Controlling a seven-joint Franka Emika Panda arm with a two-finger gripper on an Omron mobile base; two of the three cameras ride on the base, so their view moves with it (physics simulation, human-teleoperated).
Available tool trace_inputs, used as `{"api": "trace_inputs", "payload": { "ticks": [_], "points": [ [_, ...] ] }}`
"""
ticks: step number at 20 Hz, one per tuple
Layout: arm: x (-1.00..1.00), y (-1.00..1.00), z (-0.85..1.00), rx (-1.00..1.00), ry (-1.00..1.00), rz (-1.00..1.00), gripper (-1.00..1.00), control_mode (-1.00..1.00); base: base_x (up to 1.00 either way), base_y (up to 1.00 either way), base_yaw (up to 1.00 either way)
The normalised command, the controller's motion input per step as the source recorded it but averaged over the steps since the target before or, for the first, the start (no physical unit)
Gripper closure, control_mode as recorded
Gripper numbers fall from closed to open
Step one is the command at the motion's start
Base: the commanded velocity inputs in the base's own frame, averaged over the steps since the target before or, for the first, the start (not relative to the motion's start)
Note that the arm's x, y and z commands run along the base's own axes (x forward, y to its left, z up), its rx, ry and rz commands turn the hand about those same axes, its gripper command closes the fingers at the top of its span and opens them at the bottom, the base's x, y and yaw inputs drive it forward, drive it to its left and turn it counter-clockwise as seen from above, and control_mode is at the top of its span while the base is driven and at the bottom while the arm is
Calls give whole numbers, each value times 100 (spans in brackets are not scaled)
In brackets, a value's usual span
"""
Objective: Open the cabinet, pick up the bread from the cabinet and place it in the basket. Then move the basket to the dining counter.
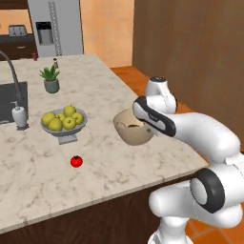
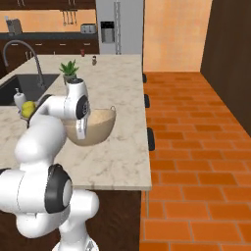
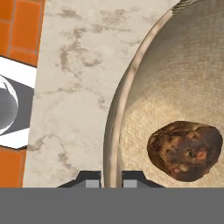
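In the left base view, the white arm is closest. It reaches over the near right part of the dining counter (image 1: 109, 162). Its hand hides part of the tan basket (image 1: 131, 136), which sits on the counter by the right edge. Left of the basket are a red tomato (image 1: 76, 161) and a grey bowl of green apples (image 1: 63, 121).

In the right base view, the arm is closest again. The basket (image 2: 100, 128) sits just behind the hand, on the counter near its right edge.

In the hand view, the gripper (image 3: 108, 178) pinches the rim of the basket (image 3: 118, 118). One finger is outside the wall and one is inside. The bread (image 3: 184, 150) lies inside the basket, to the right of the fingers and not touching them.
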Motion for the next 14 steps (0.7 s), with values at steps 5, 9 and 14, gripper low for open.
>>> {"api": "trace_inputs", "payload": {
  "ticks": [5, 9, 14],
  "points": [
    [71, 31, -29, 0, -22, 16, 100, -100, 0, 0, 0],
    [73, 22, -29, 0, -20, 11, 100, -100, 0, 0, 0],
    [28, 2, -40, 2, -7, 8, 100, -100, 0, 0, 0]
  ]
}}
